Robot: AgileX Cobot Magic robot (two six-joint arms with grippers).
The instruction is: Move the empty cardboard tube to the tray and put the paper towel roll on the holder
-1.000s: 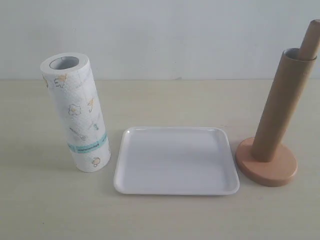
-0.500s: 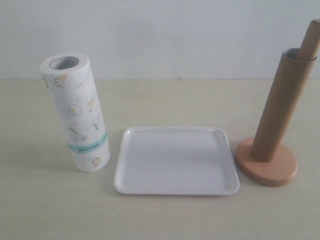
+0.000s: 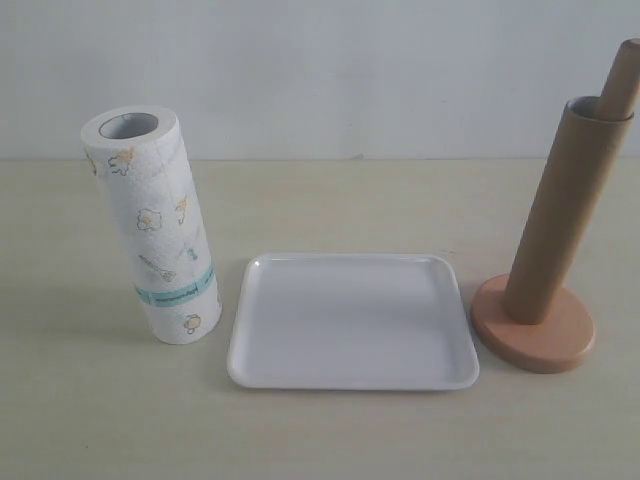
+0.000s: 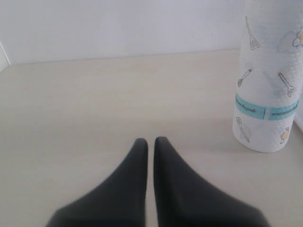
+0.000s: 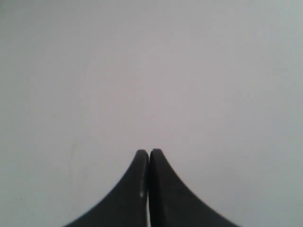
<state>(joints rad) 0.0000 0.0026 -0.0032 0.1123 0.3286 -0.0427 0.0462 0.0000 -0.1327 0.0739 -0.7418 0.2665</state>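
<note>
Paper towel roll [image 3: 150,225]: stood upright on the table [image 3: 330,200], just beside the tray's left edge without touching it.
Tray [image 3: 350,258]: lay flat at centre, between roll and holder.
Empty cardboard tube [image 3: 565,210]: sat sleeved over the holder's post, lower end on the disc base.
Holder [image 3: 535,345]: stood near the tray's right edge, with the rounded post tip protruding above the tube.
Left gripper [image 4: 150,142]: was held above the table near the roll, jaws almost pressed together, gripping nothing.
Right gripper [image 5: 149,152]: faced a plain pale surface, jaws pressed together, gripping nothing.
</note>
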